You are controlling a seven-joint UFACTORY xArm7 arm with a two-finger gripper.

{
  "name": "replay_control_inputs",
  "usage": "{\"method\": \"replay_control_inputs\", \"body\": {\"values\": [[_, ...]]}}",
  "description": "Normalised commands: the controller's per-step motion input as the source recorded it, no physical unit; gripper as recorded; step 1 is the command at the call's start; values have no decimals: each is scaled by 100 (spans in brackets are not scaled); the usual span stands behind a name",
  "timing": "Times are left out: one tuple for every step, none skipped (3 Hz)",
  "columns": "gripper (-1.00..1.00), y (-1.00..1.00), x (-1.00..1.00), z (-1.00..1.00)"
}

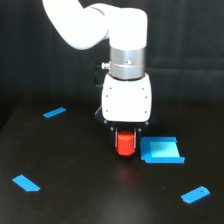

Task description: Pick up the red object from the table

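Note:
The red object [126,144] is a small red-orange block near the middle of the black table [75,190]. My white gripper [126,136] comes straight down over it. Its dark fingers [114,132] press against the block's two sides, so the gripper is shut on it. The top of the block is hidden between the fingers. A faint reddish reflection lies on the table just below the block. I cannot tell whether the block rests on the surface or hangs slightly above it.
A flat blue square piece [161,150] lies right beside the block on the exterior view's right. Three small blue strips lie farther off: back left [54,112], front left [26,183] and front right [195,194].

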Motion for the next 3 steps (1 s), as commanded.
{"method": "replay_control_inputs", "body": {"values": [[-87, -15, -52, 99], [-100, -9, -5, 100], [-100, -19, -22, 96]]}}
